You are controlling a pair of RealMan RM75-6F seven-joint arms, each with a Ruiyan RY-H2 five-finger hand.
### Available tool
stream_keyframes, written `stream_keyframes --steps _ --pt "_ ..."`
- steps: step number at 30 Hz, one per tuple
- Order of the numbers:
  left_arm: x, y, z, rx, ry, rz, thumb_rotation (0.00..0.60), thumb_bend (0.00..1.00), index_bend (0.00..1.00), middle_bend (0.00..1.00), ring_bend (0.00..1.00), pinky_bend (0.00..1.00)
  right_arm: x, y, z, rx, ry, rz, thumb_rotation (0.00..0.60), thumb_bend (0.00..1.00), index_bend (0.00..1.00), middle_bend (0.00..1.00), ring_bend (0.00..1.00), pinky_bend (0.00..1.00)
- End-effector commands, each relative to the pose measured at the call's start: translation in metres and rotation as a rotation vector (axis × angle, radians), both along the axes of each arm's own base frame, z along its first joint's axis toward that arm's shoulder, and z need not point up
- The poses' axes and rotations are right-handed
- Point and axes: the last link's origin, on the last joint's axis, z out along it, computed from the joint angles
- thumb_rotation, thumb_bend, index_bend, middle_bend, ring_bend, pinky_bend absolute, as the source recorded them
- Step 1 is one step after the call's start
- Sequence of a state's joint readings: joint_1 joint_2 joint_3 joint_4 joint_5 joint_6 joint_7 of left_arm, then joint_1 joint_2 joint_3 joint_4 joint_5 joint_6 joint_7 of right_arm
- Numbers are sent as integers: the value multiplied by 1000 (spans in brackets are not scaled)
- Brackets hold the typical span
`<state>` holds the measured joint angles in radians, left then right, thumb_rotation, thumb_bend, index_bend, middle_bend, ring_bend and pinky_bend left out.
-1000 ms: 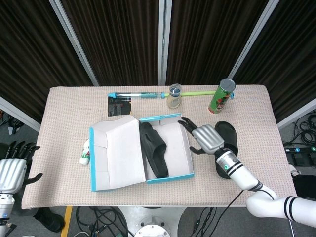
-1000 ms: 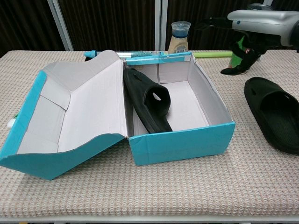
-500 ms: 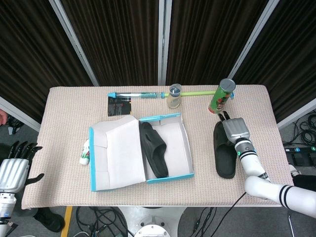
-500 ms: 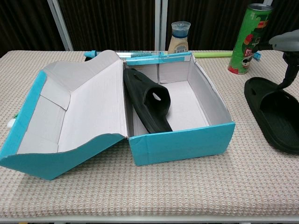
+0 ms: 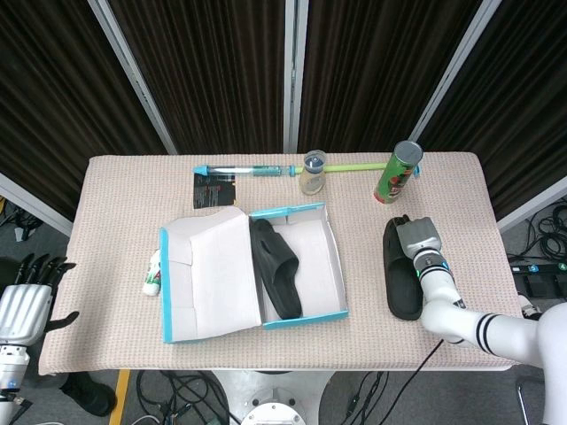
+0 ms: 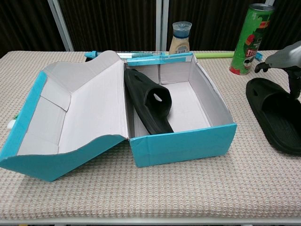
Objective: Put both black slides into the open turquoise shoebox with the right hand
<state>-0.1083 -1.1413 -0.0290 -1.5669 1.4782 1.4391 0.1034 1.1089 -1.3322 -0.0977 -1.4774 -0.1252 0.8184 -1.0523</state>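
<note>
Step in hand, as I read it: grab the second slide [image 5: 404, 282], lying flat on the desk [image 5: 115, 204] well right of the shoebox [image 5: 301, 266]. First slide [image 5: 275, 267] is already in the box, tilted on edge against the left inner wall by the lid hinge, so the right part of the box floor is free. Right robot hand [image 5: 416, 239] sits over the slide's far end, fingers pointing down toward it; chest view shows only a sliver of it at the frame edge [image 6: 287, 59] with a finger dropping toward the footbed. Can't tell whether it is pinching the slide yet or just touching; no clear grip visible. Left robot hand [image 5: 25, 305] is off the desk at lower left, fingers spread, holding nothing. For a good grasp I'd hook the strap or pinch the sidewall near the strap rather than the thin end, since soft foam will likely flex and droop if held by one end. Lift high enough to clear the box's right wall, travel left, lower into the free floor beside the first slide, and avoid nudging that slide or the box, which looks light and may skid. Watch the green can [image 5: 397, 173] just behind the hand on the lift. Writing: the can label has letters in the chest view, too partial to read; the bottle [image 5: 313, 173] and the black card [image 5: 214, 189] are illegible.
</note>
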Motion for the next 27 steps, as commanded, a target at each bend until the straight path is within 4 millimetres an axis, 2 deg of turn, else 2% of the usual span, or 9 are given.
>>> stream_keyframes --steps 1,17,21,25,27 --pt "0 0 0 1 -1 2 600 0 224 142 83 53 0 -2 -13 0 103 31 600 19 15 117 727 1000" --pt "-4 -1 0 -7 -8 20 600 0 224 142 83 53 4 -1 -45 10 120 76 600 20 114 211 743 1000" --pt "-5 -2 0 -6 -11 25 600 0 224 141 82 53 4 -4 -46 -12 102 89 600 52 210 273 756 1000" --pt "-5 -2 0 -10 -12 27 600 0 224 141 82 53 8 -6 -37 -68 33 144 600 76 395 378 775 1000" --pt "-5 -1 0 -10 -12 25 600 0 224 142 83 53 12 -5 -29 -89 -32 164 600 76 416 391 776 1000"
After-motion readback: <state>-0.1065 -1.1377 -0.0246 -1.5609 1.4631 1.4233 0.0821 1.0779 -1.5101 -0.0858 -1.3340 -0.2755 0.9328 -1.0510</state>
